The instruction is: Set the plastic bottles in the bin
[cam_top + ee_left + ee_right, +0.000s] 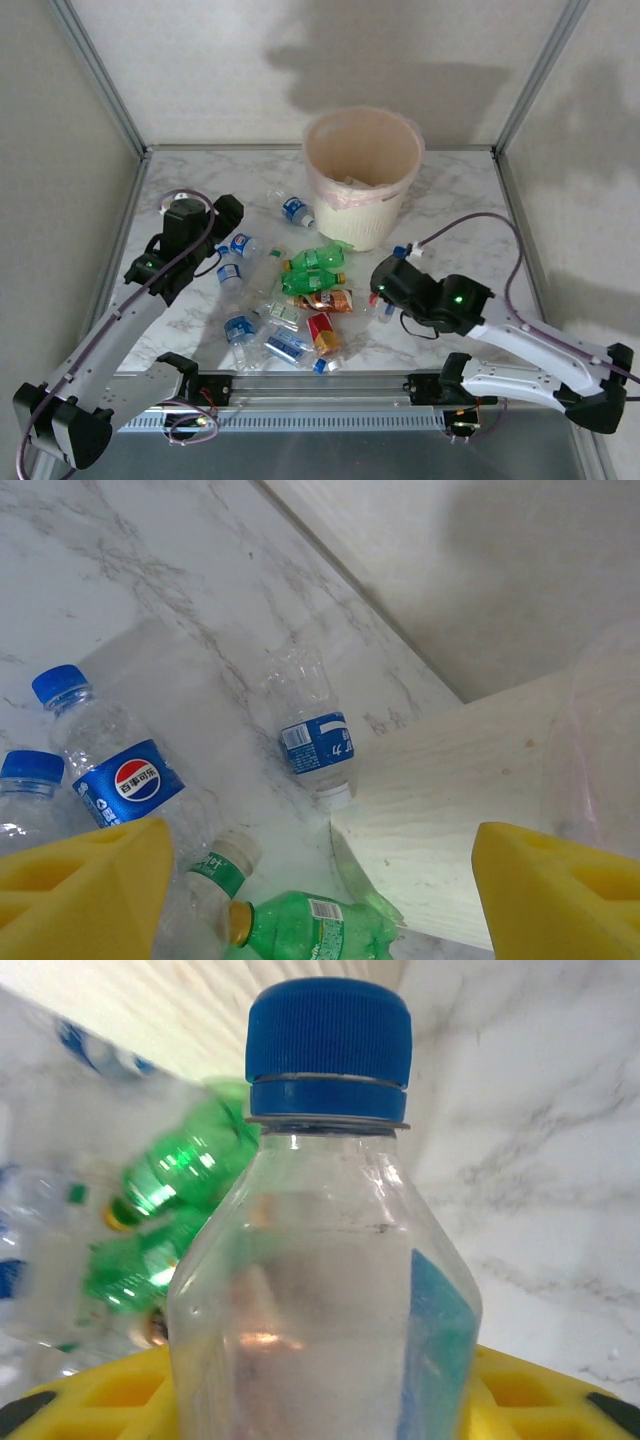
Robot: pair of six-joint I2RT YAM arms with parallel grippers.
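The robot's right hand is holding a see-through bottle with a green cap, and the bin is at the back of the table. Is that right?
Almost. The cap is blue, not green: the right wrist view shows the clear bottle with its blue cap between the yellow pads of the right gripper. The bin does stand at the back of the table.

Left gripper wide; right gripper around bottle
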